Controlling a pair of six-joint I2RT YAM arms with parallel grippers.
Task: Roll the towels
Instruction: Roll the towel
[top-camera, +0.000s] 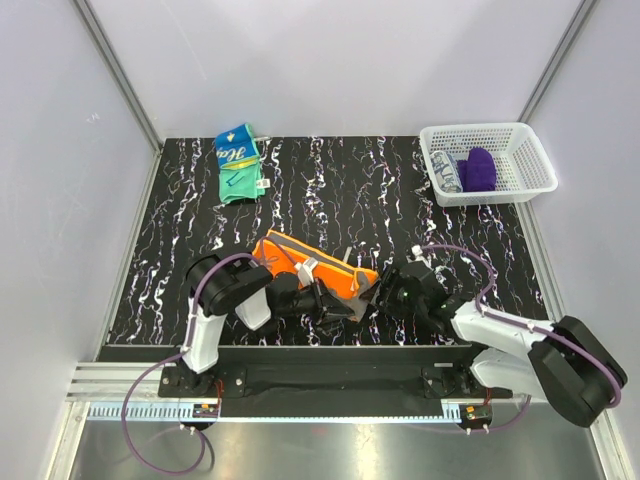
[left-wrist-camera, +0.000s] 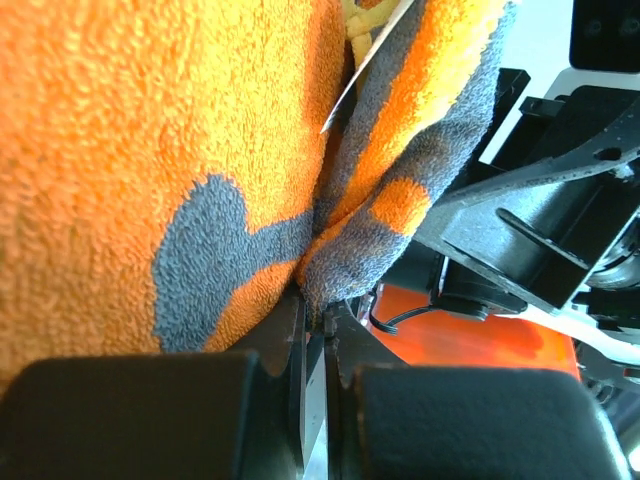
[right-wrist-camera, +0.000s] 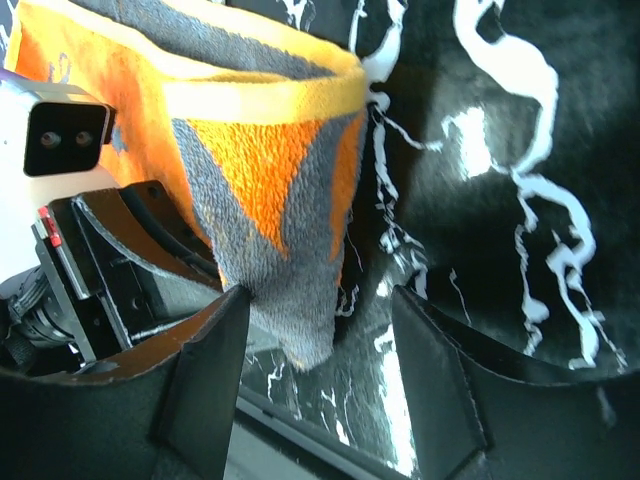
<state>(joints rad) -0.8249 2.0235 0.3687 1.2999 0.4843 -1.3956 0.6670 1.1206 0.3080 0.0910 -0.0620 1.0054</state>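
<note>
- The white basket (top-camera: 537, 160) sits at the far right corner of the black marbled table (top-camera: 400, 200); we place everything else from it.
- A purple cloth (top-camera: 479, 170) lies inside the basket, with a pale patterned piece beside it that we cannot identify.
- The orange towel (top-camera: 300, 258) is well apart from the basket, to the basket's left in the overhead view and towards the near edge of the table. It is bunched and folded over itself rather than flat, with grey trim and a white label showing.
- The teal towel (top-camera: 240, 160) lies crumpled, well to the left of the basket along the same far edge, apart from the orange towel and from both arms.
- The left gripper (left-wrist-camera: 316, 318) is at the near edge of the orange towel, on the side away from the basket. Its fingers are pressed together on a grey-and-orange fold of that towel.
- The right gripper (right-wrist-camera: 320, 335) is at the end of the orange towel nearer the basket. Its fingers stand apart, low over the table.
- A grey-edged corner of the orange towel hangs down between those fingers, against one of them and clear of the other, so we see no clamp there.
- The two grippers sit close together, facing each other across the towel.
</note>
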